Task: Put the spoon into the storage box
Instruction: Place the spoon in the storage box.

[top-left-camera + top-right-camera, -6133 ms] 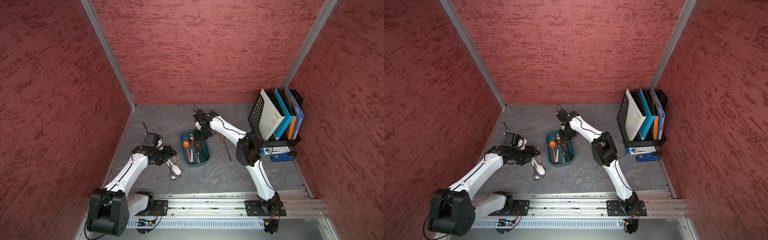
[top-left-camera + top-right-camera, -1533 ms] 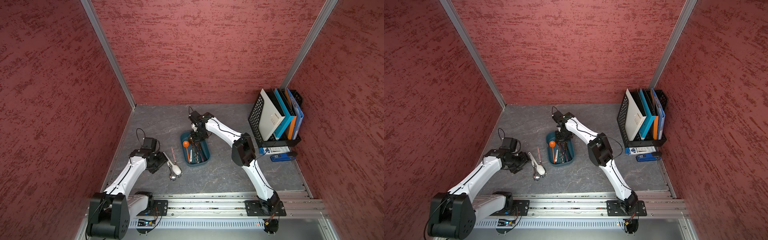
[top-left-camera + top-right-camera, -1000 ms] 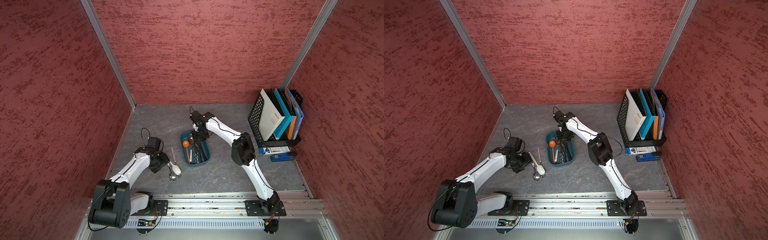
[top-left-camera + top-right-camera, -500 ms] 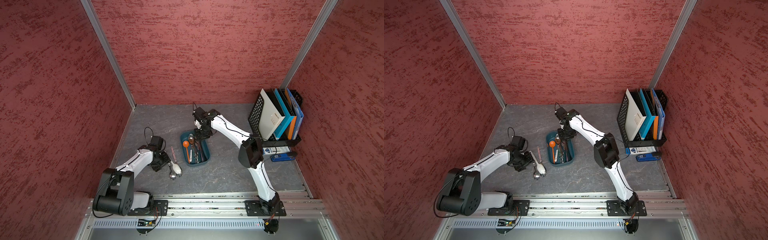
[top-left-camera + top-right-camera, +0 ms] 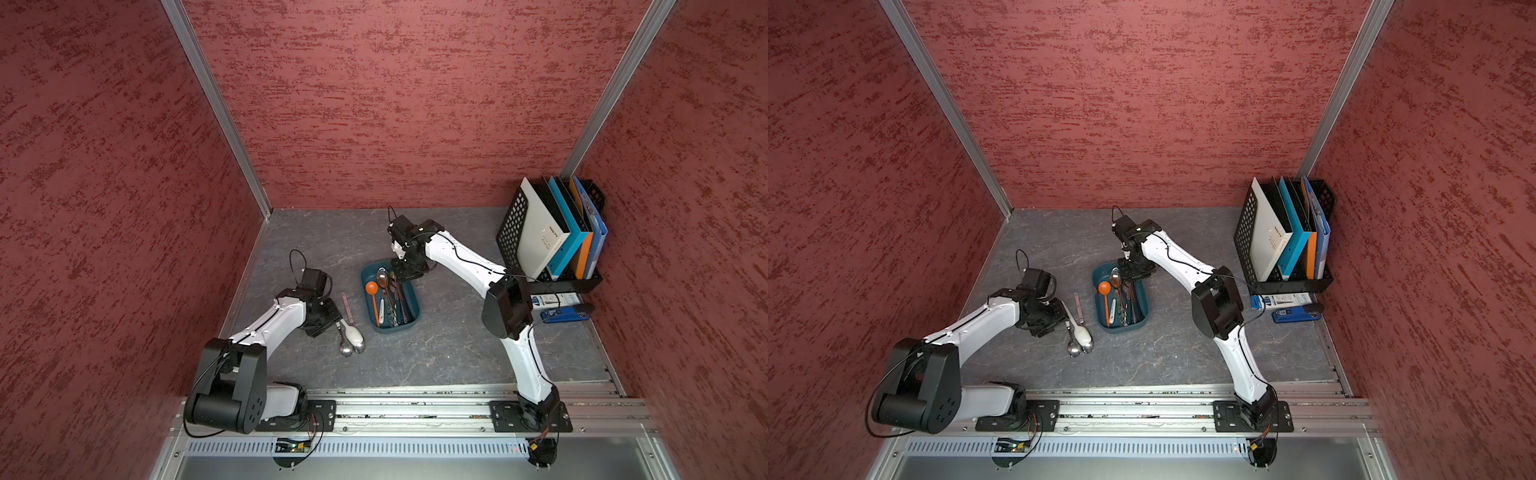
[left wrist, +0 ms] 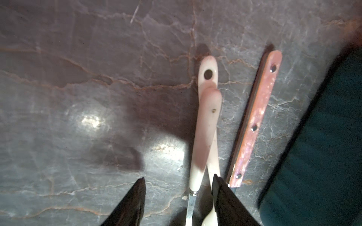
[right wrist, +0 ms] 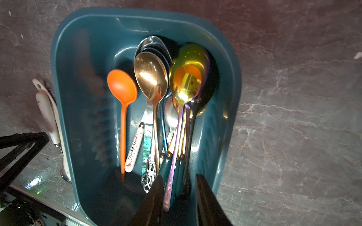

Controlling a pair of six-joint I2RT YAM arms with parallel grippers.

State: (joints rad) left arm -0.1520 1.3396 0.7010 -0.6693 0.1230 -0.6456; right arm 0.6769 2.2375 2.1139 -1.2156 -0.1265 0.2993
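Grey tabletop (image 5: pixel 436 357): left gripper (image 6: pixel 177 178), jaws apart, is straddling two overlapping spoons (image 6: pixel 207 117), risking pinching both; right gripper (image 7: pixel 179 176) is hovering unclenched over the storage box (image 7: pixel 64 58).

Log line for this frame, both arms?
left gripper: open, astride white-handled spoon on table | right gripper: open, over storage box | status: pre-grasp
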